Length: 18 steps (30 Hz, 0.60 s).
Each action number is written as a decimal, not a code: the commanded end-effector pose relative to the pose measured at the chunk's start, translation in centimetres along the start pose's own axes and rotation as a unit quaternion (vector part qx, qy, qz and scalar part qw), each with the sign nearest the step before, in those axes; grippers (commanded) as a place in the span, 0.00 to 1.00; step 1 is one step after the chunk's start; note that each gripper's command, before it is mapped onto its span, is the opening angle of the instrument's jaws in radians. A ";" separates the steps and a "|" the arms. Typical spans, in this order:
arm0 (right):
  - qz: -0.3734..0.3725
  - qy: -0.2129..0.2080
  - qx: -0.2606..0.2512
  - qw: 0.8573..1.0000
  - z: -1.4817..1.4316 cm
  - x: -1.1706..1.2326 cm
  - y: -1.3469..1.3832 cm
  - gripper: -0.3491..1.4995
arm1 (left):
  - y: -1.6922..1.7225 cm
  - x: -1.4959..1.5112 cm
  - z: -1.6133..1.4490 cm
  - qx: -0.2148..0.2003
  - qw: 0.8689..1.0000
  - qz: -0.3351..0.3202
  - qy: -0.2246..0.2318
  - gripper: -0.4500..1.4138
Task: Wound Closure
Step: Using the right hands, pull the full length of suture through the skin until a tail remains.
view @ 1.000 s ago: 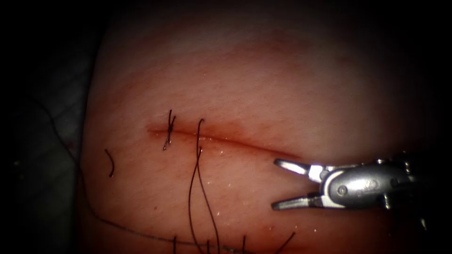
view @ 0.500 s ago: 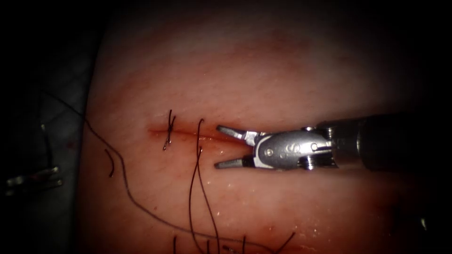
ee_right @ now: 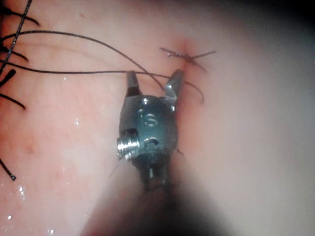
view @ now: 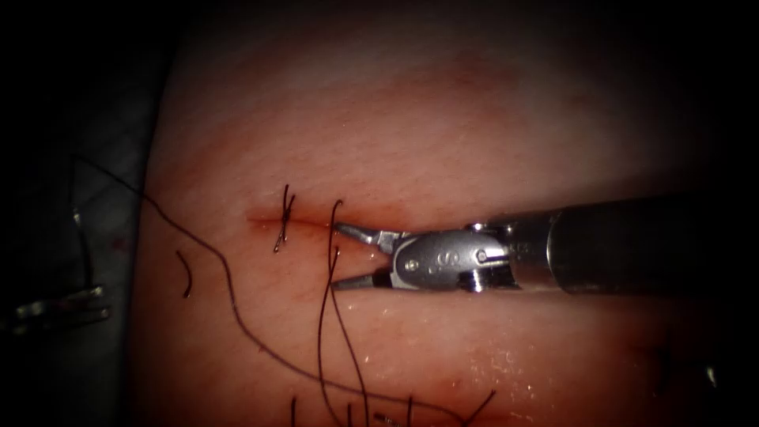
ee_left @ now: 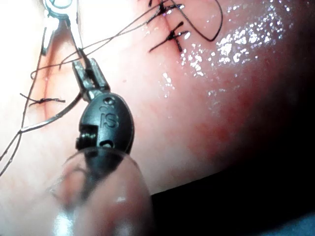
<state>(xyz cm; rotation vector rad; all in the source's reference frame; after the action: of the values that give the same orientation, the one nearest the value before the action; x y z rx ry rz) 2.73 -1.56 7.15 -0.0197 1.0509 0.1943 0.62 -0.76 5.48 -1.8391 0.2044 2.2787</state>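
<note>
The tissue [view: 443, 119] has a cut [view: 308, 224] running left to right. A knotted stitch [view: 283, 217] crosses its left end. Beside it a second stitch's thread [view: 330, 237] crosses the cut and trails toward the near edge. My right tool [view: 336, 255] lies along the cut with its jaws open, one on each side of this thread, holding nothing. The right wrist view shows the same: right tool [ee_right: 155, 76] open, with thread [ee_right: 98, 72] passing between its jaws. My left tool [view: 95, 304], off the tissue's left edge, is shut on the curved needle [view: 229, 292]; the long thread trails from the needle's far end.
A short cut end of thread [view: 186, 273] lies on the tissue left of the stitches. Several thread ends [view: 478, 407] stick up along the near edge. Wet shiny patches [view: 490, 364] lie below the right tool's shaft.
The right tool moved left and up from the near right to the cut, and its open jaws now straddle the second stitch's thread. The left tool appeared at the left; the long thread shifted right and up across the tissue.
</note>
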 end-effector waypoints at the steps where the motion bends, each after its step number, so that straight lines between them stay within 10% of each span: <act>1: 0.003 -0.002 0.002 1.000 0.08 -0.07 -0.02 0.88 | 0.03 -0.04 0.05 0.000 1.000 0.000 0.000 0.00; 10: 0.005 -0.020 0.016 1.000 0.22 -0.12 -0.13 0.82 | 0.05 -0.03 0.07 -0.003 1.000 0.000 0.000 0.00; 18: 0.013 -0.027 0.031 0.999 0.31 -0.13 -0.20 0.49 | 0.06 -0.03 0.07 -0.004 1.000 0.001 0.000 0.00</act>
<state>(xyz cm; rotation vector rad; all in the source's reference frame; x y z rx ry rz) 2.91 -1.72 7.35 0.0586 0.9995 0.1817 0.60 -0.77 5.47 -1.8425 0.1975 2.2844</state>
